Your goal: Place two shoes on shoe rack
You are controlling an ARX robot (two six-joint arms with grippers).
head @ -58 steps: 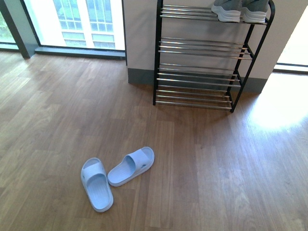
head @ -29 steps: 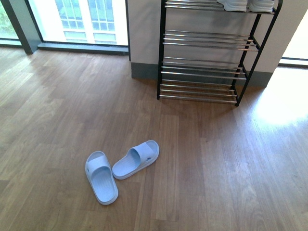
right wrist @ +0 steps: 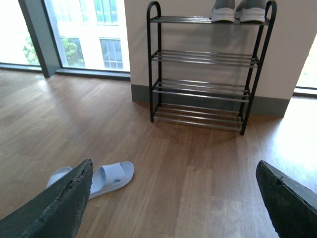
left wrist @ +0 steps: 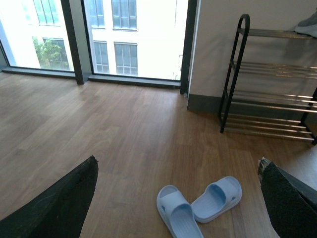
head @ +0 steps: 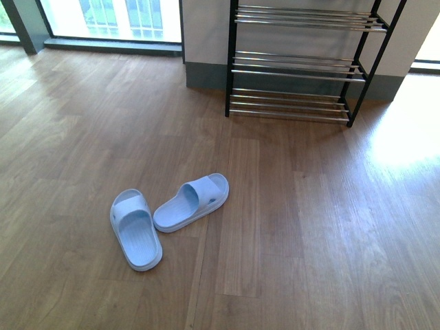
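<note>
Two pale blue slide sandals lie side by side on the wooden floor, one (head: 136, 234) pointing away from me, the other (head: 192, 201) angled toward the shoe rack (head: 295, 69). The black-framed rack with chrome bars stands against the wall. Grey sneakers (right wrist: 237, 11) sit on its top shelf. My left gripper (left wrist: 177, 159) hangs open above the sandals (left wrist: 198, 206), touching nothing. My right gripper (right wrist: 173, 162) is open over bare floor, and one sandal (right wrist: 111, 177) lies beside its finger (right wrist: 59, 208). Neither gripper shows in the front view.
Large floor-to-ceiling windows (head: 110, 14) line the far left wall. A grey-skirted wall column (head: 206, 41) stands behind the rack. Bright sunlight falls on the floor at the right (head: 405, 130). The rack's lower shelves (right wrist: 198, 87) hold nothing.
In the front view the rack and the sandals have slid upward in the frame, and the sneakers on the top shelf have passed out of view. The sandals themselves lie as before.
</note>
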